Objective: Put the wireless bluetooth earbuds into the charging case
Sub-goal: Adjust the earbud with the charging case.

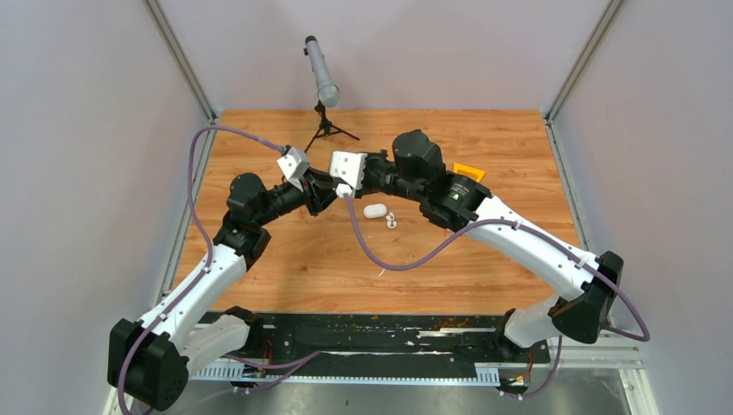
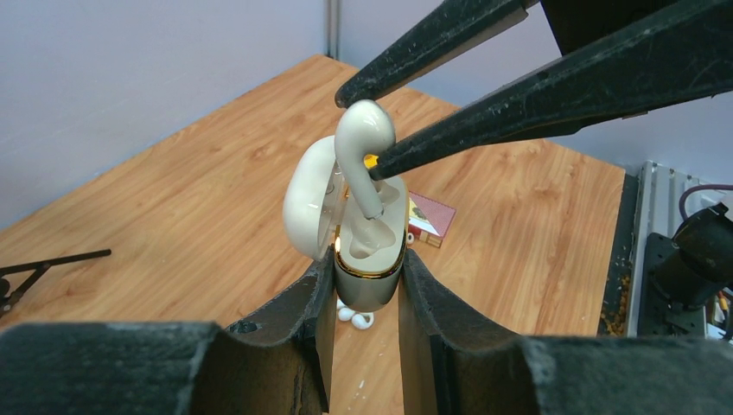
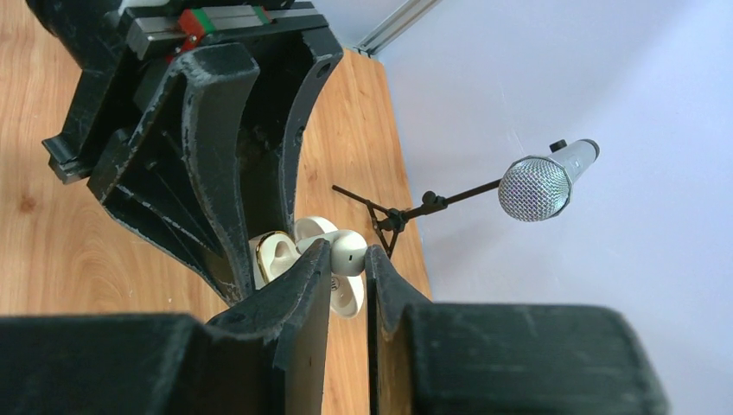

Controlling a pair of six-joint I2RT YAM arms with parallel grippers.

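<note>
Left fingers [image 2: 285, 320] clamp the open charging case [image 2: 370, 259] upright; right fingers [image 2: 484, 121] pinch an earbud [image 2: 363, 130], stem down.

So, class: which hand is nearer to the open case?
Left. The left hand grips the open case by its base; the right hand is just above it, pinching an earbud over the opening.

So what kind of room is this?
Probably a lab test booth: plain grey wall panels on metal posts enclose a brown wooden tabletop, and a grey microphone on a black tripod stands there.
</note>
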